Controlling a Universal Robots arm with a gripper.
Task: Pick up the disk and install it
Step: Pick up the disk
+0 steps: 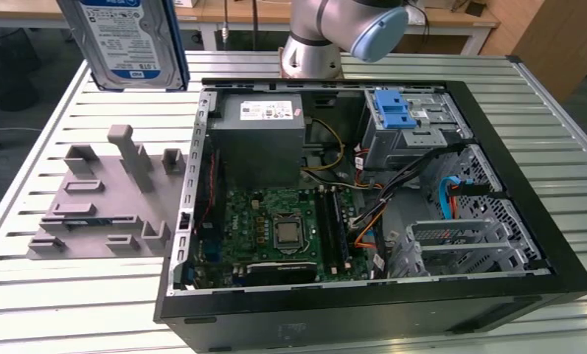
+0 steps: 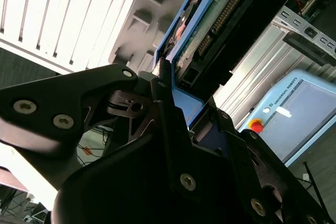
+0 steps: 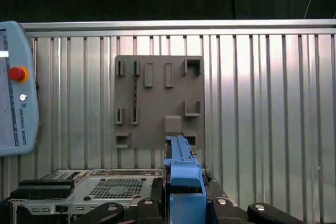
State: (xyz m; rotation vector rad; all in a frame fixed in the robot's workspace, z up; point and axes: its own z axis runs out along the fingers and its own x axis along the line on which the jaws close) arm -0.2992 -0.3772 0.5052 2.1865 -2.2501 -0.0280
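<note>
High above desk point(image 1: 67, 310), over grey fixture point(image 1: 107, 199): claw point(image 3: 185, 188) clamped on disk point(image 1: 134, 40) at blue carrier point(image 3: 184, 174) edges. Likely stiff, dense, shock-sensitive, with slick metal faces. Carrier rails look like best hold.

The exterior view looks steeply down on the open black computer case point(image 1: 372, 221). The first wrist view faces straight down at the slatted metal counter point(image 3: 262, 103); the second wrist view hugs the black claw point(image 2: 176, 90). All share the grey slotted plastic plate point(image 1: 87, 221) point(image 3: 157, 103) point(image 2: 157, 3).

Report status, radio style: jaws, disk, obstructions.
Jaws shut on the disk. Disk aloft, left of the open case in the exterior view. Cables draped beside the drive cage.
</note>
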